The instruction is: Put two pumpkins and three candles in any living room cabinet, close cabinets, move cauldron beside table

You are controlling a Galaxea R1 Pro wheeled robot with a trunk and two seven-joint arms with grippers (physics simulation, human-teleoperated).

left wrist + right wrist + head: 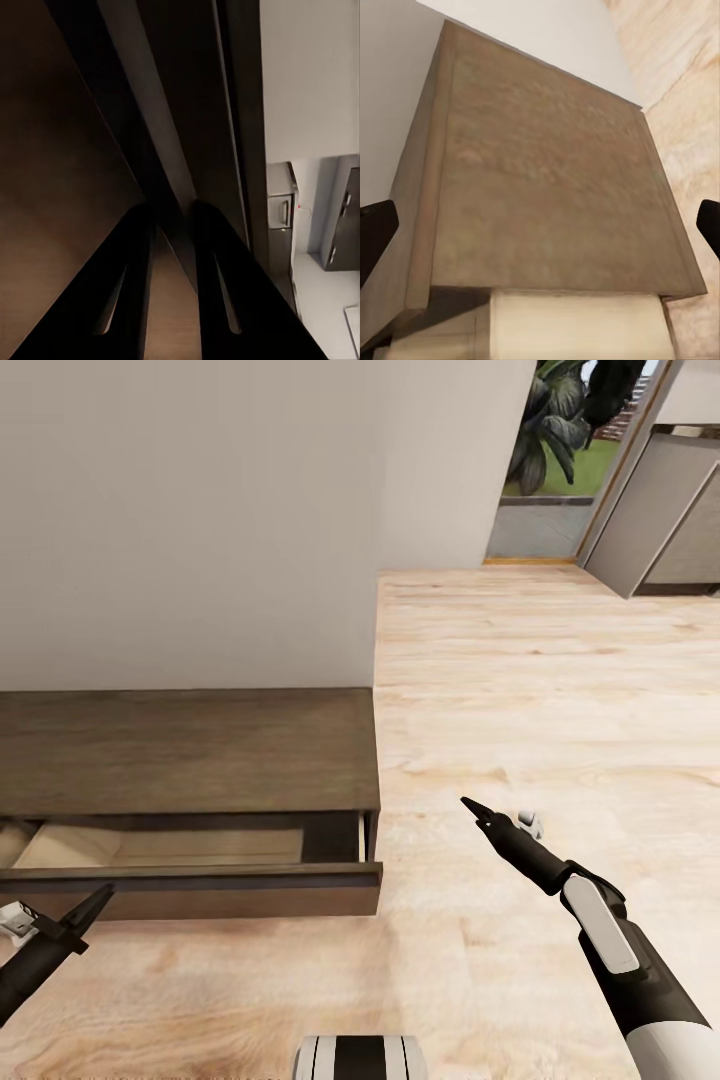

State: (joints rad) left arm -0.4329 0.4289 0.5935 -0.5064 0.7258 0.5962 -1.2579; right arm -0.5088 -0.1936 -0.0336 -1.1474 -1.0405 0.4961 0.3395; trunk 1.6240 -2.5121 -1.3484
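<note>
The cabinet (190, 760) stands against the white wall (200, 510), at about 9 o'clock in the head view. Its right drawer (200, 875) is pulled out, and the pale inside (170, 845) of it is visible. In the right wrist view the brown top of the cabinet (547, 172) is seen from above, with the pale drawer inside below its front edge.

The left end effector (95, 905) is at about 8 o'clock in the head view, just in front of the drawer front. In the left wrist view its two fingers (127, 300) are close together with a narrow gap, very near a dark cabinet edge; I cannot tell if they grasp something.

The right end effector (478, 810) is at about 4 o'clock, over the wooden floor (560, 690), well apart from the cabinet. In the right wrist view its fingertips (375, 232) are far apart, so it is released and holds nothing.

At 1 o'clock a doorway (560, 460) shows green plants outside.
</note>
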